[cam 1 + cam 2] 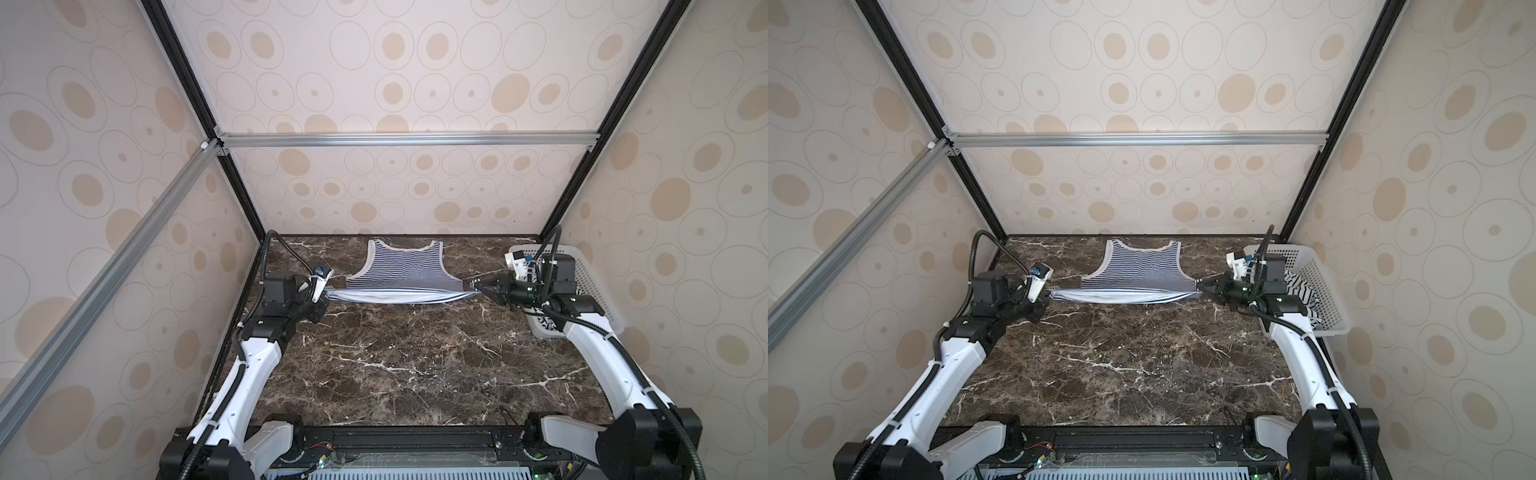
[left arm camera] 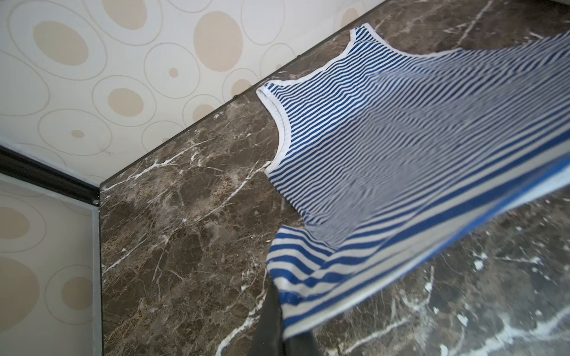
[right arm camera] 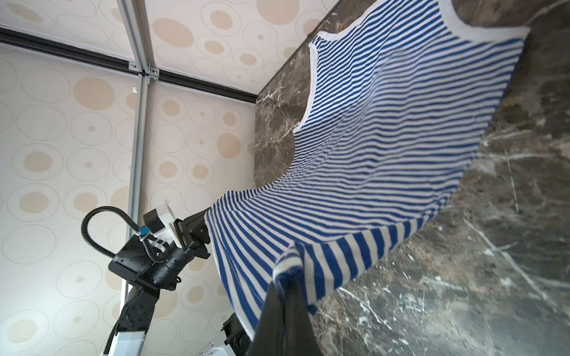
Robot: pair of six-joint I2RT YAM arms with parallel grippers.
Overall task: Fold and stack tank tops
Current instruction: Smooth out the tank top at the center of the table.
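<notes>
We see the fine-striped tank top (image 1: 401,268) at the far middle of the counter (image 1: 415,365). Its straps lie flat toward the far wall, and its hem is raised and taut between the 2 arms. The left end effector (image 1: 325,293) is clamped on the hem's left corner and the right end effector (image 1: 478,287) on its right corner. Both wrist views show striped cloth pinched in closed jaws.

The wide-striped tank top (image 1: 1303,289) lies bunched in the white basket (image 1: 1329,291) at the far right, behind the right arm.

We judge the task early: 0 of 2 tops are folded and nothing is stacked. This looks like the 1st top still being spread flat, hem to be carried away from the straps. Left to do: lay that top flat and fold it, pull the 2nd top out, fold it, and stack the 2.
</notes>
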